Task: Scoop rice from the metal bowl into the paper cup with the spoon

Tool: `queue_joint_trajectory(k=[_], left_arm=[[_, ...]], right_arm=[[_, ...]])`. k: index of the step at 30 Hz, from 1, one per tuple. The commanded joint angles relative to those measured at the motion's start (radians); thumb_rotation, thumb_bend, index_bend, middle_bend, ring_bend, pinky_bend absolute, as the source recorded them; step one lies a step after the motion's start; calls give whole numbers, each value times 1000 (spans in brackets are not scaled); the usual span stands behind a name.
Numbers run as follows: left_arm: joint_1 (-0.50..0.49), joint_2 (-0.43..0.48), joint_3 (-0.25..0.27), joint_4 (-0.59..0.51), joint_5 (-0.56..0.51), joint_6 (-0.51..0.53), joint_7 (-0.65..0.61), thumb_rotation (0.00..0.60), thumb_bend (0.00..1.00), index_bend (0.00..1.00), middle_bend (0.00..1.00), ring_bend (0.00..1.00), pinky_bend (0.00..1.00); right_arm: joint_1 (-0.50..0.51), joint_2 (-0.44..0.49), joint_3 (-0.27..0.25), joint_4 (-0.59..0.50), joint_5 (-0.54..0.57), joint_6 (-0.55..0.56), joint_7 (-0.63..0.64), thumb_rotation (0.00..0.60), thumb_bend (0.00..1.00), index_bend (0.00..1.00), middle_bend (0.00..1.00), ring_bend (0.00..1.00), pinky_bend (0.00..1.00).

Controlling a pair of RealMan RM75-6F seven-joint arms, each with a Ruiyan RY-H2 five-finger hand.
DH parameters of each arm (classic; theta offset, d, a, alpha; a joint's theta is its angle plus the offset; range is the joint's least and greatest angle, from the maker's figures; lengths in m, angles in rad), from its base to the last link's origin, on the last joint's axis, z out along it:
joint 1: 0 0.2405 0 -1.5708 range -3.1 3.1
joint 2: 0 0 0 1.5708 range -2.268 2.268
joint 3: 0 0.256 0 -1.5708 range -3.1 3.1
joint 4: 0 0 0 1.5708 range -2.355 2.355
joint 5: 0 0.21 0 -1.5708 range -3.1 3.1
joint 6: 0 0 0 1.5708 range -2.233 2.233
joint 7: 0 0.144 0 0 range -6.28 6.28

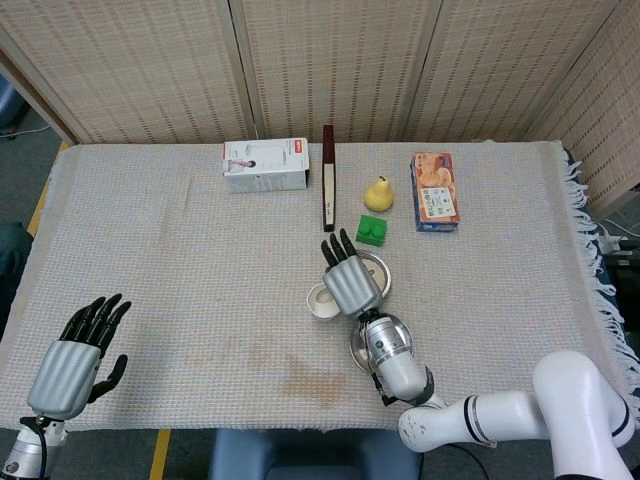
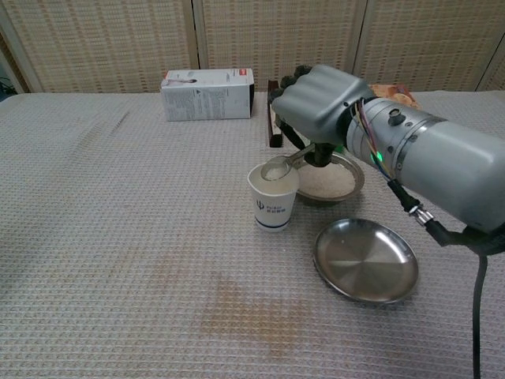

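My right hand [image 2: 319, 104] [image 1: 348, 276] hovers over the white paper cup [image 2: 273, 201] [image 1: 321, 301] and grips a metal spoon [image 2: 281, 165]. The spoon's bowl is tilted over the cup's mouth. Just right of the cup stands the metal bowl [image 2: 341, 180] [image 1: 378, 266] with rice in it, partly hidden by the hand. My left hand [image 1: 75, 355] rests open near the table's front left edge, far from everything.
An empty metal plate [image 2: 364, 260] lies in front of the bowl. Behind stand a white box [image 2: 207, 93], a dark upright block [image 1: 328, 190], a green block [image 1: 371, 230], a pear [image 1: 378, 193] and an orange box [image 1: 434, 190].
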Motion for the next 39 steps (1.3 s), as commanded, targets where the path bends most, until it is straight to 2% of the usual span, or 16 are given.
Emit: queue_joint_trajectory(k=[1, 7, 12, 20, 25, 34, 39], left_arm=[[0, 1, 0, 0, 0, -1, -1, 600, 454, 0, 0, 0, 128], [2, 2, 3, -4, 12, 5, 1, 600, 454, 0, 0, 0, 129], [5, 1, 4, -5, 18, 9, 6, 600, 454, 0, 0, 0, 128], [4, 2, 2, -4, 14, 4, 2, 600, 454, 0, 0, 0, 128], [4, 3, 3, -4, 18, 5, 1, 600, 454, 0, 0, 0, 128], [4, 3, 3, -3, 17, 2, -1, 600, 455, 0, 0, 0, 128], [4, 5, 2, -2, 15, 4, -5, 600, 454, 0, 0, 0, 128]], right_arm=[[21, 4, -23, -28, -22, 33, -81, 600, 413, 681, 92, 0, 0], [48, 6, -63, -66, -11, 59, -229, 600, 413, 681, 92, 0, 0], [63, -17, -84, -47, -31, 73, -296, 600, 413, 681, 92, 0, 0], [102, -38, -158, -23, -88, 116, -515, 600, 414, 673, 92, 0, 0], [111, -55, -184, -15, -109, 131, -609, 600, 414, 673, 91, 0, 0], [117, -78, -207, 11, -174, 127, -676, 600, 414, 673, 91, 0, 0], [92, -69, -185, -11, -172, 139, -639, 600, 413, 668, 91, 0, 0]])
